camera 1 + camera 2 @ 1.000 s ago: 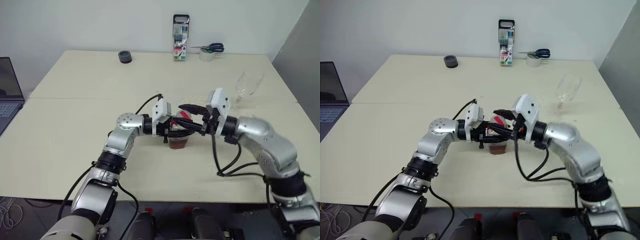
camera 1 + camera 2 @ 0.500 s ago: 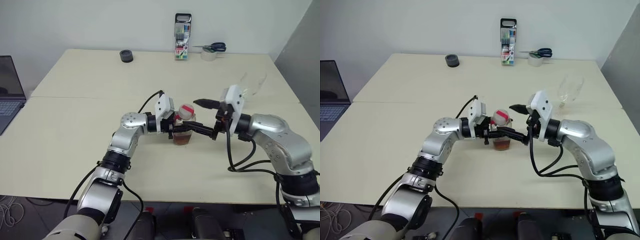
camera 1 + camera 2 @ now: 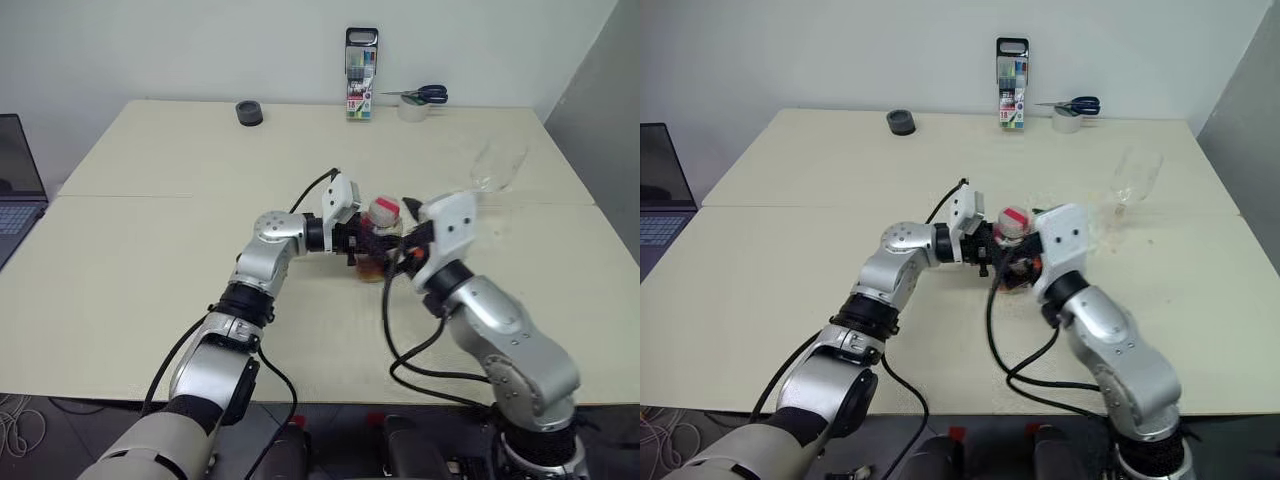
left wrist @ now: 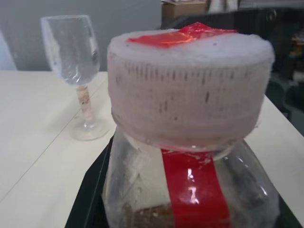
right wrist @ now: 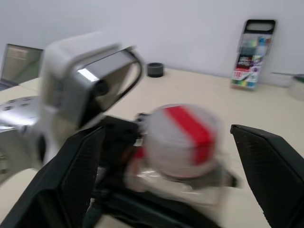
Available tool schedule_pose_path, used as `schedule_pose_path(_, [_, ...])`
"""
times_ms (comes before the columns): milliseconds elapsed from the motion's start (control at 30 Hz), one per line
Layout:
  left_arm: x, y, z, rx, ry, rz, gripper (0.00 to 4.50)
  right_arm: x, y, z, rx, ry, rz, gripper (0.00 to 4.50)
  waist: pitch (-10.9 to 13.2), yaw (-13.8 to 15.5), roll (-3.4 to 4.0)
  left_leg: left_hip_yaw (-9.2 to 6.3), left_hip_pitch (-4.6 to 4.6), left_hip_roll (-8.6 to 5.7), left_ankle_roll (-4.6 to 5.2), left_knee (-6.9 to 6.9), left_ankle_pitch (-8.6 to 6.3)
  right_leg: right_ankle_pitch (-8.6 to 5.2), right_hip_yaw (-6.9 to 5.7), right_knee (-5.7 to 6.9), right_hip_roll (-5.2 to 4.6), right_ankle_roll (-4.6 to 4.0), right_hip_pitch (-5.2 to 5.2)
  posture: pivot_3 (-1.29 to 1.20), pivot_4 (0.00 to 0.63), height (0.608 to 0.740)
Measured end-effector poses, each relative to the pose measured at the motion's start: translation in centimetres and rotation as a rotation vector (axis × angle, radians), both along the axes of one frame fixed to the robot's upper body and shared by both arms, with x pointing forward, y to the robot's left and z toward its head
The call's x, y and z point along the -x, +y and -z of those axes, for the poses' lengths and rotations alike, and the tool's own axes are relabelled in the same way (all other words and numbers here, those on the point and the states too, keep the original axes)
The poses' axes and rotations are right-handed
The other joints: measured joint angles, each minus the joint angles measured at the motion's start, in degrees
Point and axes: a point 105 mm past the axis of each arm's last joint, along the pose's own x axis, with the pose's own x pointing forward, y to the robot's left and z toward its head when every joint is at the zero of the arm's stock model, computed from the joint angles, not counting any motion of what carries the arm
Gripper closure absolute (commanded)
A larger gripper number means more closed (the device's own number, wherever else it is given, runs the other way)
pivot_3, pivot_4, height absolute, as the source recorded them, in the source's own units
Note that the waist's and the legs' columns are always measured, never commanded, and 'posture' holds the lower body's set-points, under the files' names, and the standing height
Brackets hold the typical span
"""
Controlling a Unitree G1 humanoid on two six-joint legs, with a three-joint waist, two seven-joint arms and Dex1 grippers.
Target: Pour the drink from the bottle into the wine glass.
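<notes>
My left gripper (image 3: pixel 362 243) clamps the bottle (image 3: pixel 378 238), cap on; right gripper (image 5: pixel 168 156) gapes wide; wine glass (image 3: pixel 494 166) empty, pour undone.

Left hand (image 3: pixel 372 243) clamped; right hand (image 5: pixel 175 156) apparently spread wide.

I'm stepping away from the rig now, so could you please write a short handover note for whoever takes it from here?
Left gripper: shut on the bottle, holding it upright over the table.
Right gripper: open, one finger on either side of the cap, not gripping it.
Wine glass: empty, standing on the table beyond the right arm.
Done: bottle picked up.
Left: cap still on; take it off, then pour the drink into the glass.
</notes>
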Motion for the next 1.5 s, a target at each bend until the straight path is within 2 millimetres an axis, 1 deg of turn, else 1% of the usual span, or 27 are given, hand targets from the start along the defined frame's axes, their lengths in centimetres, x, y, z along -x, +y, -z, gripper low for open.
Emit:
schedule_pose_path(200, [0.0, -0.1, 0.4, -0.014, 0.0, 0.01, 2.76, -0.9, -0.3, -0.1, -0.006, -0.024, 0.059, 0.0, 0.0, -0.27, 0.0, -0.02, 0.0, 0.0, 0.08, -0.02, -0.04, 0.0, -0.02, 0.0, 0.0, 0.0, 0.0, 0.0, 0.15, 0.74])
schedule_pose_path(400, [0.0, 0.0, 0.4, -0.014, 0.0, 0.006, 2.76, -1.1, -0.5, -0.1, 0.0, -0.037, 0.071, 0.0, 0.0, -0.32, 0.0, -0.01, 0.01, 0.0, 0.09, -0.01, -0.05, 0.0, -0.01, 0.0, 0.0, 0.0, 0.0, 0.0, 0.15, 0.74])
schedule_pose_path(633, [-0.2, 0.8, 1.1, -0.011, 0.018, -0.034, 2.76, -1.2, -0.9, -0.2, -0.015, -0.035, 0.092, 0.0, 0.0, -0.45, 0.01, -0.03, 0.01, 0.0, 0.09, -0.02, -0.05, 0.0, -0.01, 0.01, 0.0, 0.0, 0.0, 0.0, 0.15, 0.74])
schedule_pose_path(667, [-0.2, 0.8, 1.1, -0.01, 0.014, -0.035, 2.76, -1.2, -0.9, -0.2, -0.018, -0.035, 0.091, 0.37, 0.0, -0.45, 0.01, -0.02, 0.01, 0.0, 0.09, -0.02, -0.05, 0.0, -0.01, 0.01, 0.0, 0.0, 0.0, 0.0, 0.15, 0.74])
schedule_pose_path(733, [-0.1, 0.8, 1.0, -0.008, 0.008, -0.034, 2.76, -1.2, -0.8, -0.2, -0.026, -0.033, 0.087, 0.9, 0.0, -0.46, 0.01, -0.02, 0.01, 0.0, 0.09, -0.02, -0.05, 0.0, -0.01, 0.01, 0.0, 0.0, 0.0, 0.0, 0.15, 0.74])
schedule_pose_path(767, [-0.1, 0.8, 1.0, -0.007, 0.007, -0.033, 2.76, -1.1, -0.6, -0.2, -0.029, -0.032, 0.08, 1.34, 0.0, -0.46, 0.01, -0.02, 0.01, 0.0, 0.09, -0.02, -0.05, 0.0, -0.01, 0.01, 0.0, 0.0, 0.0, 0.0, 0.15, 0.74])
schedule_pose_path(833, [-0.1, 0.8, 1.0, -0.006, 0.006, -0.035, 2.76, -1.0, -0.3, -0.2, -0.029, -0.029, 0.062, 1.99, 0.0, -0.51, 0.01, -0.02, 0.02, 0.01, 0.09, -0.02, -0.05, 0.0, -0.01, 0.02, 0.0, 0.0, 0.0, 0.0, 0.15, 0.74])
schedule_pose_path(867, [-0.1, 0.8, 1.0, -0.006, 0.007, -0.036, 2.76, -1.0, -0.1, -0.1, -0.029, -0.027, 0.053, 2.39, 0.0, -0.53, 0.01, -0.02, 0.02, 0.01, 0.09, -0.02, -0.05, 0.0, -0.01, 0.01, 0.0, 0.0, 0.0, 0.0, 0.15, 0.74])
schedule_pose_path(900, [-0.1, 0.8, 1.0, -0.006, 0.008, -0.038, 2.76, -1.0, 0.0, -0.1, -0.029, -0.025, 0.05, 2.66, 0.0, -0.54, 0.01, -0.02, 0.02, 0.01, 0.09, -0.02, -0.05, 0.0, -0.01, 0.02, 0.0, 0.0, 0.0, 0.0, 0.15, 0.74])
schedule_pose_path(1100, [-0.1, 1.3, 1.1, -0.015, 0.005, -0.048, 2.76, -1.1, 0.4, 0.1, -0.022, -0.031, 0.019, 2.65, 0.0, -0.6, 0.01, -0.02, 0.02, 0.01, 0.09, -0.02, -0.05, 0.0, -0.01, 0.02, 0.0, 0.0, 0.0, 0.0, 0.15, 0.74])
schedule_pose_path(1233, [0.1, 1.9, 1.2, -0.019, 0.0, -0.048, 2.76, -1.3, 0.5, 0.2, 0.046, -0.066, -0.117, 2.65, 0.0, -0.64, 0.01, -0.02, 0.03, 0.0, 0.09, -0.01, -0.05, 0.0, -0.02, 0.01, 0.0, 0.0, 0.02, 0.0, 0.15, 0.74])
schedule_pose_path(1367, [0.5, 2.6, 1.6, -0.043, 0.002, -0.032, 2.76, -2.1, -0.1, 0.3, 0.16, -0.053, -0.395, 2.65, 0.01, -0.79, 0.03, 0.0, 0.06, 0.0, 0.11, -0.01, -0.06, 0.0, -0.03, -0.02, 0.01, 0.0, 0.06, 0.0, 0.15, 0.74])
schedule_pose_path(1500, [0.9, 2.7, 1.6, -0.059, -0.002, -0.016, 2.77, -2.8, -0.8, -0.3, 0.225, 0.022, -0.618, 2.65, 0.02, -1.0, 0.03, -0.03, 0.06, 0.02, 0.11, -0.02, -0.06, 0.01, -0.05, -0.02, 0.02, -0.01, 0.06, 0.0, 0.15, 0.74])
